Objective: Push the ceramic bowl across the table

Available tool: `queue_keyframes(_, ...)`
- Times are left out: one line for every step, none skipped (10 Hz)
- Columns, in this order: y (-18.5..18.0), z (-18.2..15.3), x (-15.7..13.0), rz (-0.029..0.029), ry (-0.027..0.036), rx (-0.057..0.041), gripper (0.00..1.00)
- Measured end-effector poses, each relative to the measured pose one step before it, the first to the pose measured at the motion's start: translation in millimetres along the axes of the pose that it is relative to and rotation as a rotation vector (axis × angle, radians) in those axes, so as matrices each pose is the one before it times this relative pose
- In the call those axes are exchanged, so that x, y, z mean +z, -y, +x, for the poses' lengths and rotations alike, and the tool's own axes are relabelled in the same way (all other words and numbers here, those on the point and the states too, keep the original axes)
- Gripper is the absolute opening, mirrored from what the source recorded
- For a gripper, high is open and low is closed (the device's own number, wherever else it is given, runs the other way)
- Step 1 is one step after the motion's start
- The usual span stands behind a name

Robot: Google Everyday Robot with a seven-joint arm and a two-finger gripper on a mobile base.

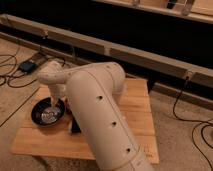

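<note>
Table [136, 107]: light wooden plank top, set on speckled floor [181, 136]. Ceramic bowl [45, 115] seated on left part of top. Flat black object [75, 127] laid just right of bowl, partly hidden by arm [100, 115]. Gripper [53, 103] lowered over bowl's inside.
</note>
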Motion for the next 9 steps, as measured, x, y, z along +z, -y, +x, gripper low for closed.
queue_keyframes(0.79,-11.1,5.84,0.01113,0.00346,-0.01661,0.8)
queue_keyframes(1.43,-8.35,3.77,0.00791,0.00325,-0.00878,0.8)
queue_keyframes(1.76,-9.16,4.86,0.00944,0.00246,-0.00823,0.8)
queue_keyframes(0.57,-7.28,2.42,0.00423,0.00364,-0.00353,0.8)
queue_keyframes(2.18,-8.04,2.08,0.00383,0.00408,0.0008,0.8)
queue_keyframes(2.74,-8.19,2.17,0.00451,0.00246,0.00355,0.8)
queue_keyframes(2.13,-6.03,0.67,0.00214,0.00593,0.00457,0.8)
queue_keyframes(5.46,-7.55,0.22,0.0039,0.00616,0.01179,0.8)
queue_keyframes(5.02,-6.37,-0.12,0.00503,0.00659,0.00976,0.8)
